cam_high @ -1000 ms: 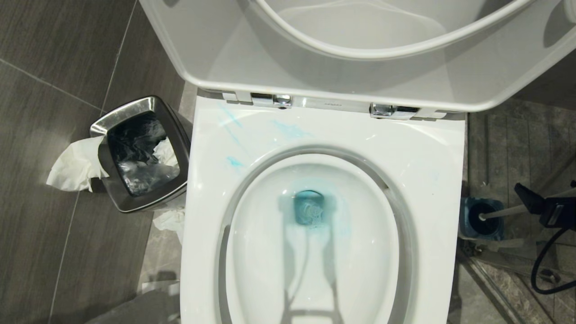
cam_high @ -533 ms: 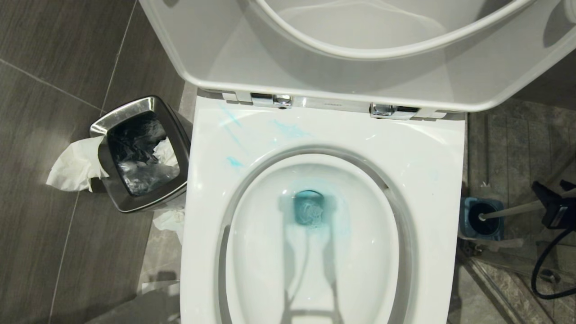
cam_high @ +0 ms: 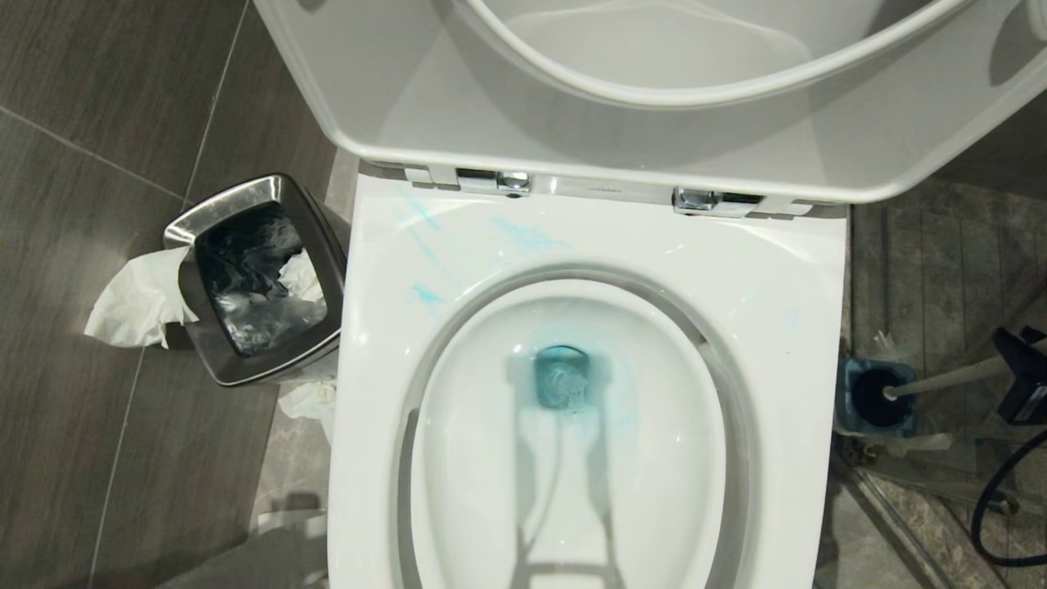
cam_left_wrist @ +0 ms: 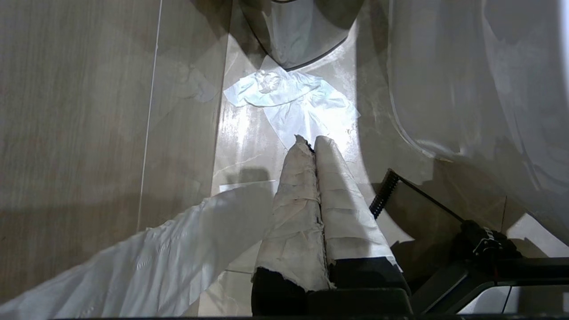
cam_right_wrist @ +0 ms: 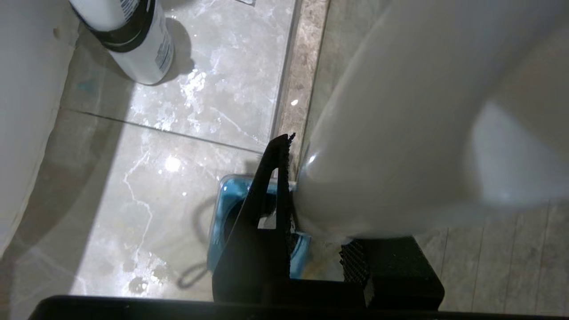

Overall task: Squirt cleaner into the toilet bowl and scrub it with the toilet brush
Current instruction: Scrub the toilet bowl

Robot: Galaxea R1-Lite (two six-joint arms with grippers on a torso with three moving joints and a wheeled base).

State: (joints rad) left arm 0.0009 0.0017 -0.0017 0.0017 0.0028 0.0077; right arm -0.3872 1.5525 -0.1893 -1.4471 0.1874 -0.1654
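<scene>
The toilet brush (cam_right_wrist: 400,146) handle sits clamped between the right gripper's (cam_right_wrist: 311,195) jaws.

Steel waste bin (cam_high: 253,282), tissue (cam_high: 135,303) draped over its side

No legible txt, bottle (cam_right_wrist: 133,40) label blurred

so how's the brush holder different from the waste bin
The holder is blue and sits on the floor right of the toilet; the bin is steel and sits on the left. The holder has the brush leaning in it; the bin holds a dark liner and paper. Both are squarish and open-topped.
</scene>
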